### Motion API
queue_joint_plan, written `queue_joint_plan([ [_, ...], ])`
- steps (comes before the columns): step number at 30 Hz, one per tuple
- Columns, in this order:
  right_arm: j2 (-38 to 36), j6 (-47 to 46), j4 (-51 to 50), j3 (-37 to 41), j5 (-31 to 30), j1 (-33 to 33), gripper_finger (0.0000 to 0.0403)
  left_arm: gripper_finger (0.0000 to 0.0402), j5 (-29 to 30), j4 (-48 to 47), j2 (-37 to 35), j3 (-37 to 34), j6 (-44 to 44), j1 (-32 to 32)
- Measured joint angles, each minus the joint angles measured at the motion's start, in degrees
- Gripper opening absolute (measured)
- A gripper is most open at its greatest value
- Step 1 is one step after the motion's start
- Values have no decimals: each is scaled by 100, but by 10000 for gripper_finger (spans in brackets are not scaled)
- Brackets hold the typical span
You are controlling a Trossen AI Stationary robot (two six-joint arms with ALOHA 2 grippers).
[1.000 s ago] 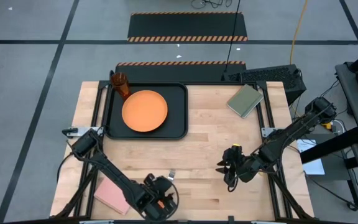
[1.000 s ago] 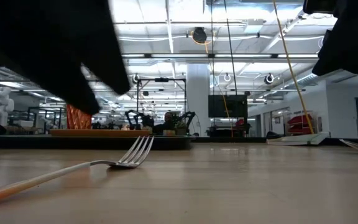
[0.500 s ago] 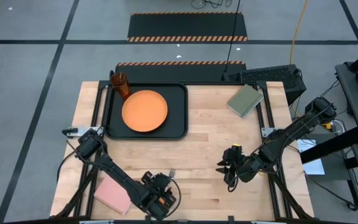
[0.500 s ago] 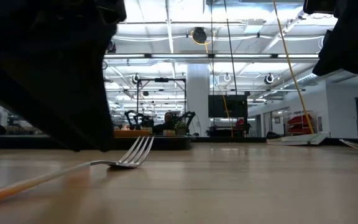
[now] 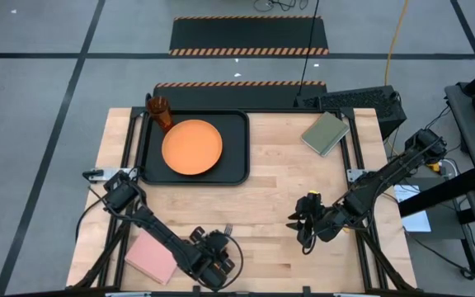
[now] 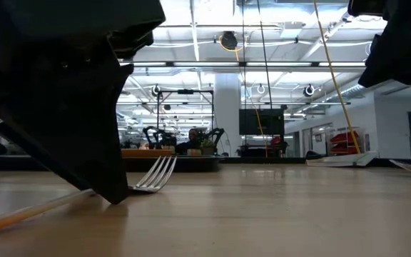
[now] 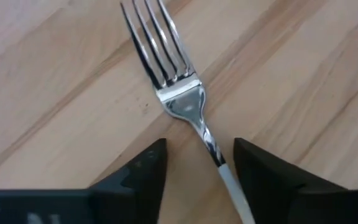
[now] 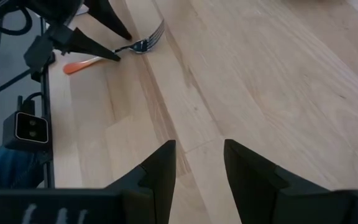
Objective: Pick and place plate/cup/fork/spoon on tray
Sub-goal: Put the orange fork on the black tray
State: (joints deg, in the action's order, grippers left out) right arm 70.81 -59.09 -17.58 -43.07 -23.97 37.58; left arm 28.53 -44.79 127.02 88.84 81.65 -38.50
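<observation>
The fork lies flat on the wooden table near its near edge, silver tines (image 7: pixel 157 43) pointing toward the far side and orange handle (image 8: pixel 82 64) toward me. My left gripper (image 7: pixel 201 168) is open, pointing down, with one fingertip on each side of the fork's neck (image 7: pixel 209 140) and its tips at the tabletop (image 6: pixel 114 194). I see no touch. My right gripper (image 5: pixel 298 224) is open and empty, right of the fork. The orange plate (image 5: pixel 192 147) lies in the black tray (image 5: pixel 239 124), and the orange cup (image 5: pixel 160 112) stands at the tray's far left corner. The spoon does not plainly show.
A pink pad (image 5: pixel 149 257) lies at the near left, next to my left arm. An olive-green pad (image 5: pixel 326 132) lies at the far right. Bare wood (image 5: pixel 287 177) lies between the tray and my right gripper. Metal frame rails run along the table's left and right edges.
My left gripper has come down toward the fork, and its fingertips now stand at the tabletop on either side of the fork's neck. The fork has stayed where it was.
</observation>
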Motion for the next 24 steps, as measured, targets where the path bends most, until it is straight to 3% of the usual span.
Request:
queue_joint_plan([
  [5,0,-15,19,0,0,0,130,107,20,84,11,0,-260,54],
  [11,0,-20,19,0,-9,-9,130,17,-98,220,15,-2,-1505,221],
  [24,0,24,17,0,-347,-135,130,13,-105,103,-287,-54,-3105,552],
])
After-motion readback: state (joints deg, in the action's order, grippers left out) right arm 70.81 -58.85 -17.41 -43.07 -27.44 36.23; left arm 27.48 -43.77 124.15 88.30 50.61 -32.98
